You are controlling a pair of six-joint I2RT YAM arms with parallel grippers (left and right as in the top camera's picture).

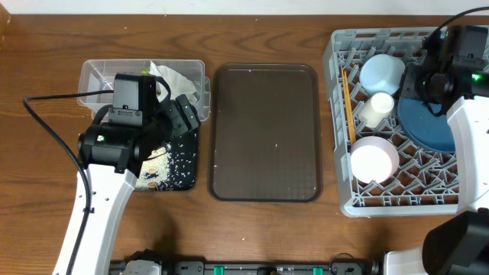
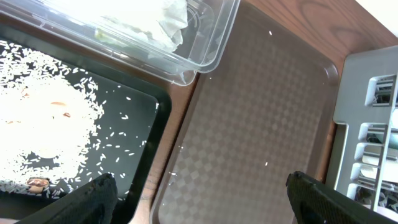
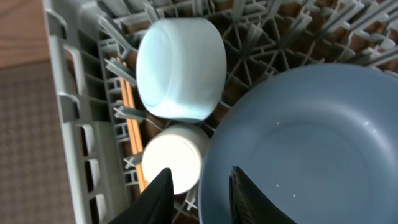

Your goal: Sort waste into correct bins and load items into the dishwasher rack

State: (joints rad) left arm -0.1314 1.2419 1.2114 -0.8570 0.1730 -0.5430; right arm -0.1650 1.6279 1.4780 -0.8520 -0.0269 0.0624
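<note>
Inside the dishwasher rack [image 1: 397, 206], we should seat the blue dish [image 3: 298, 143] steadily; right jaws hover above its rim, part open, left jaws wide, empty.

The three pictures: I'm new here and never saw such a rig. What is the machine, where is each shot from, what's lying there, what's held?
Two robot arms stand at a table. One picture looks down from above; the other two come from wrist cameras. The left end effector hangs open and empty over a shallow black rectangular tray of loose white rice, beside a clear plastic tub holding a crumpled white napkin. A brown serving tray lies mid-table. The grey lattice dishwasher rack holds a light-blue bowl, white cup, pinkish-white bowl, wooden chopsticks and a wide blue dish, whose rim the right end effector hovers above, part open.
</note>
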